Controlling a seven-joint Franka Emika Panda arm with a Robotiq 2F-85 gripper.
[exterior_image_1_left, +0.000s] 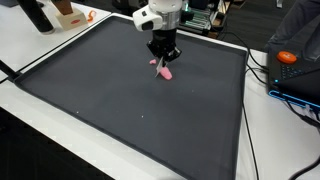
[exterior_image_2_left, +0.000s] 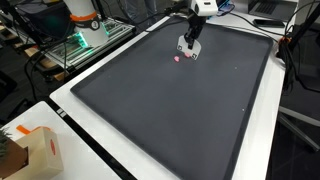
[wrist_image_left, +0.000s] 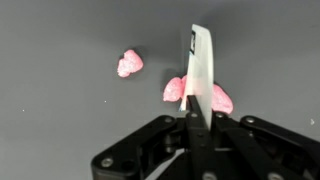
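One thin white scraper (wrist_image_left: 200, 60) is clamped between the jaws, which are closed fully on its flat faces. Its free end points down at the black mat (exterior_image_1_left: 120, 110). The scraper hangs near the centre of the mat; contact with the mat cannot be confirmed. Several pink lumps (wrist_image_left: 130, 63) lie on the mat beneath and beside the scraper's tip, one slightly apart. By its look, the scraper is light, stiff and smooth. Grip it near one end, across the flat faces, or it may pivot. The lumps appear soft and light, so push them gently rather than pinching them.
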